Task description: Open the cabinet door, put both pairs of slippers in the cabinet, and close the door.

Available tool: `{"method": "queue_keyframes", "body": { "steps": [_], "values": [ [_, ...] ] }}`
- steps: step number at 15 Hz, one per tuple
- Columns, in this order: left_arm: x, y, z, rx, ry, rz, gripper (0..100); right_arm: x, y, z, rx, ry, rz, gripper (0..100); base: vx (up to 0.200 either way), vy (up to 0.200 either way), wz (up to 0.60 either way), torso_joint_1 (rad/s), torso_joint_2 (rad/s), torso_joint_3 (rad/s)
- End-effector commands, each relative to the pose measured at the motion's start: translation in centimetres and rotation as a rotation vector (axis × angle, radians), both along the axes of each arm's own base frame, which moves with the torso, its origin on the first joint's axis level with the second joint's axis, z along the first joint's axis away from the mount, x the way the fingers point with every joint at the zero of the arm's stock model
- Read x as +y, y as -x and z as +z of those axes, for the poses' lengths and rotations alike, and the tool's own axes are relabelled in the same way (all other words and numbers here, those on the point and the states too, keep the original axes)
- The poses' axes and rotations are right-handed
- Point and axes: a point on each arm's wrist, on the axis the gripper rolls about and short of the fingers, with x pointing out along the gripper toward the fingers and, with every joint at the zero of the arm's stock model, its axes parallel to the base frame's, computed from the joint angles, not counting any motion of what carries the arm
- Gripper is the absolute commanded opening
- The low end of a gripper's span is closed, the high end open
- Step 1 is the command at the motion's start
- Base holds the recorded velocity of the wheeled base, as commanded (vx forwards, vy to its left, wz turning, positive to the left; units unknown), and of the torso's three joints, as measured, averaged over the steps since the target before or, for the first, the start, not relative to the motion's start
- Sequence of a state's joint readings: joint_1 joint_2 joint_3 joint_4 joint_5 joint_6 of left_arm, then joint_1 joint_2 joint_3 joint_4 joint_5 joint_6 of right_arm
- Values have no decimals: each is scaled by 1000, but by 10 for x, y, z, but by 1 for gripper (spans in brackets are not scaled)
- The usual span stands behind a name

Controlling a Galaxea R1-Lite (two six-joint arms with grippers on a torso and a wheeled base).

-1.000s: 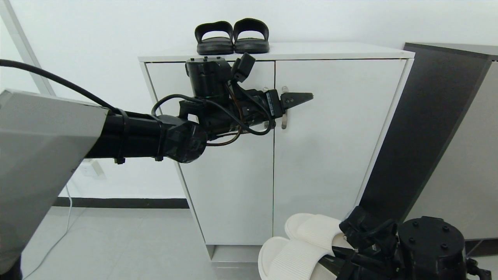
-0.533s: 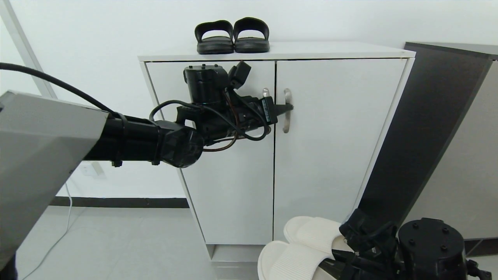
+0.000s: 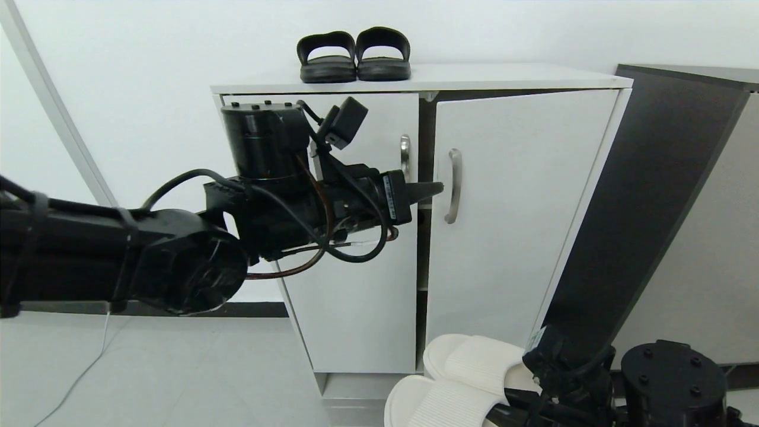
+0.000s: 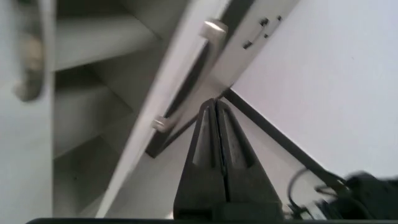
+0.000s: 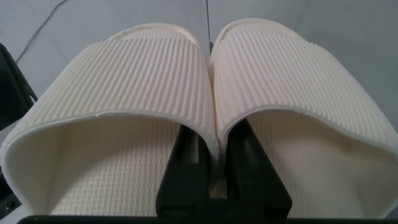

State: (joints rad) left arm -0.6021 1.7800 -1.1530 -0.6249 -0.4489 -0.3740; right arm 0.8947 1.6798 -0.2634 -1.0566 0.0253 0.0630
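The white cabinet (image 3: 504, 77) has its right door (image 3: 522, 207) ajar, with a dark gap beside the closed left door (image 3: 356, 296). My left gripper (image 3: 436, 190) is shut, and its tip sits just beside the right door's metal handle (image 3: 453, 185). The left wrist view shows the same shut fingertips (image 4: 214, 109) close to that handle (image 4: 186, 78), with shelves behind it. A black pair of slippers (image 3: 354, 54) rests on the cabinet top. Low in front of the cabinet, my right gripper (image 3: 533, 379) holds the white slippers (image 3: 462, 385). It (image 5: 214, 155) pinches the two inner walls of the pair (image 5: 149, 81) together.
A tall dark grey unit (image 3: 652, 207) stands right beside the cabinet, close to the swinging door. Grey floor (image 3: 178, 367) lies to the left, with a thin cable (image 3: 77, 373) along it. A white wall backs everything.
The right door has swung from shut to slightly ajar. My left gripper drew back and now sits beside the door's handle. The right gripper still holds the white slippers.
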Motion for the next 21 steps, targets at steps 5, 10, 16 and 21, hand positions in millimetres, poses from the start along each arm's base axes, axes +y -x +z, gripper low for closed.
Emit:
{"method": "queue_keyframes", "body": {
  "steps": [5, 10, 16, 21],
  "values": [
    [27, 13, 15, -22, 24, 37, 0, 7, 10, -1, 5, 3, 56, 0, 0, 0, 0, 0, 0, 0],
    [9, -32, 6, -20, 26, 61, 0, 7, 10, -2, 8, 6, 56, 0, 0, 0, 0, 0, 0, 0],
    [-13, -56, 0, -28, 38, 43, 0, 10, 10, -5, 15, 18, 65, 0, 0, 0, 0, 0, 0, 0],
    [-36, -59, -9, -20, 34, 1, 0, 16, 18, -8, 27, 23, 103, 0, -80, 0, 0, 0, 3, 1]
  ]
}}
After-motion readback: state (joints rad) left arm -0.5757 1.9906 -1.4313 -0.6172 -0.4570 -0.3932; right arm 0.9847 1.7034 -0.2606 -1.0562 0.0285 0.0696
